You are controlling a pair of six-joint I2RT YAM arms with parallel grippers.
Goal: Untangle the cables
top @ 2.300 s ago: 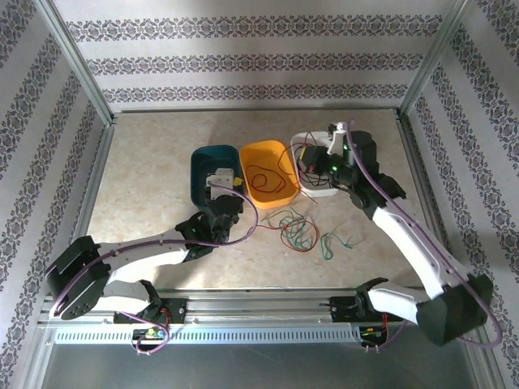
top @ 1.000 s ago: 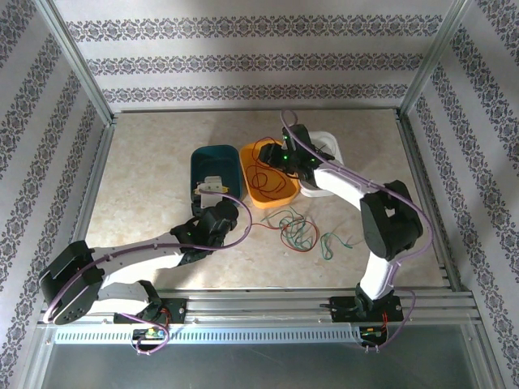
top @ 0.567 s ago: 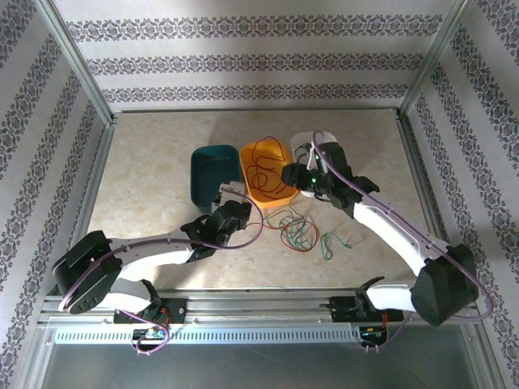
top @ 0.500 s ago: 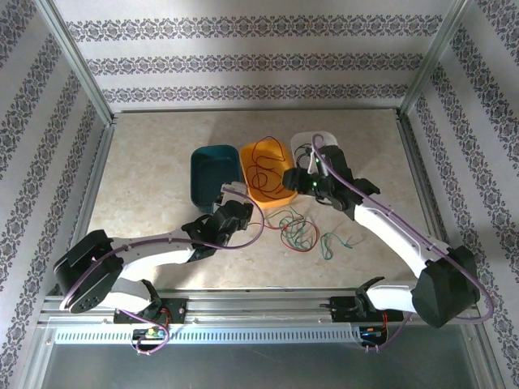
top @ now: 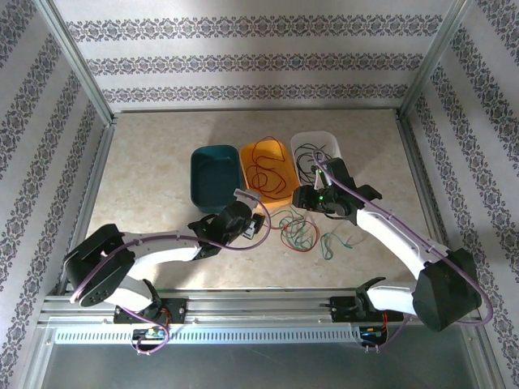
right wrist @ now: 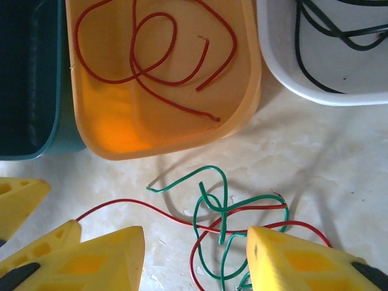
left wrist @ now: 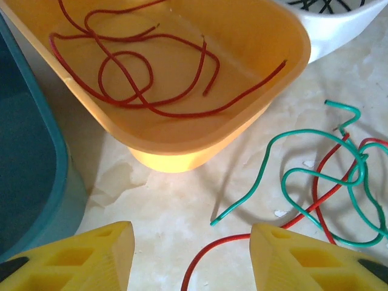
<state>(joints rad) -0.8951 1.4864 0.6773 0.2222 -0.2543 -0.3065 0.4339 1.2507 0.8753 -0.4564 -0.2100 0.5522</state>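
Marbled worktop (top: 146, 178) carries three bins, seemingly one per colour: the teal bin (top: 212, 170) likely awaits green, the orange bin (top: 272, 197) holds freed red cables (top: 261, 166), the white bin (right wrist: 364, 66) black cables (top: 312, 158). We see the red-and-green tangle (right wrist: 224, 212) on the worktop just before them. The left jaws and the right jaws hover apart over it, gripping nothing.

From high above and behind the arm bases, aimed down and forward, far enough to take in the whole surface (top: 146, 162). From the left wrist, very near and low, aimed forward past the left end effector (left wrist: 191, 254) at the orange bin (left wrist: 182, 154). From the right wrist, somewhat higher, aimed almost straight down past the right end effector (right wrist: 194, 254). Shared between both wrist views: orange bin, teal bin (left wrist: 30, 157) edge, white bin (left wrist: 339, 30) rim, tangled cables (left wrist: 357, 163).
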